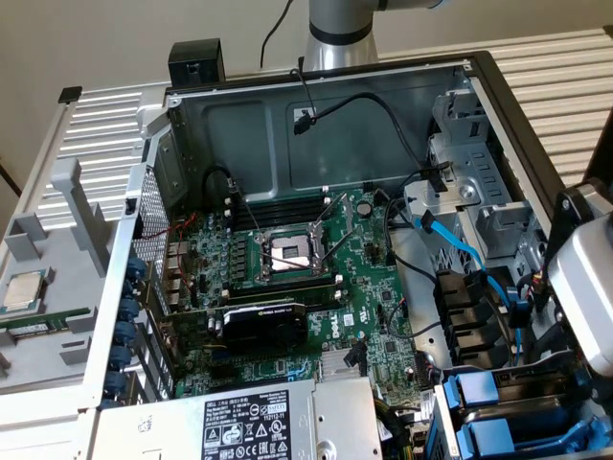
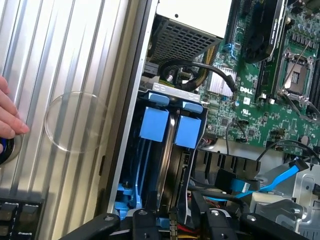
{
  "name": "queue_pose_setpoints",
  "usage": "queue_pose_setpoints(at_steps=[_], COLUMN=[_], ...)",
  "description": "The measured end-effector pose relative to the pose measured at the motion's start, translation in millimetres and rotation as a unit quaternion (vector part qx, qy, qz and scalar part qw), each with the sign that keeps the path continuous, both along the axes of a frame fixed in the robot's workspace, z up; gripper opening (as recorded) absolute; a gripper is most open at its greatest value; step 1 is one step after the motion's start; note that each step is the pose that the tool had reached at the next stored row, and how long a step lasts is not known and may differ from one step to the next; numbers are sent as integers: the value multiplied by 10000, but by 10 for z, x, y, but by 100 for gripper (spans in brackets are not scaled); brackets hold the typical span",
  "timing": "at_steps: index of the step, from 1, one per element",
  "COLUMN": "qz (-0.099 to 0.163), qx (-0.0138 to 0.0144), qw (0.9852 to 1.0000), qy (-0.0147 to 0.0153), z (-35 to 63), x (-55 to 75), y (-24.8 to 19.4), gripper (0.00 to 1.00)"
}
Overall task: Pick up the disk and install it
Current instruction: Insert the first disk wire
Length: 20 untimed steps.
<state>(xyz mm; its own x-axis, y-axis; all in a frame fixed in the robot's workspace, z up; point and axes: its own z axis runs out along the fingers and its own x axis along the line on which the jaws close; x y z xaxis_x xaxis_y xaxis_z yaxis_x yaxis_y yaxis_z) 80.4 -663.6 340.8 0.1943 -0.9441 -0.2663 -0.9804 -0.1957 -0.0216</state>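
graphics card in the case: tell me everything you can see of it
The graphics card is a black, plastic-looking oblong with a small green-and-white logo on its shroud. It looks plugged into the green motherboard, lying between the processor socket and the silver power supply. One end points toward the case's perforated wall on the exterior view's left. Nothing rests on it or grips it.

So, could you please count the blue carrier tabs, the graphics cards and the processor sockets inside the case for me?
Blue tabs: 2
Graphics card: 1
Socket: 1
Total: 4
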Motion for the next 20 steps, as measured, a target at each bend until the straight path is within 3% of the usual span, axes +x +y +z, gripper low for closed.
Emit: queue_pose_setpoints(at_steps=[11, 15, 20], qz=[0, 0, 0], qx=[23, 49, 56], qw=[10000, 10000, 10000], qy=[15, 17, 20], z=[-6, -5, -5], x=[-1, -1, 0], y=[-2, -6, -6], gripper=[38, 17, 17])
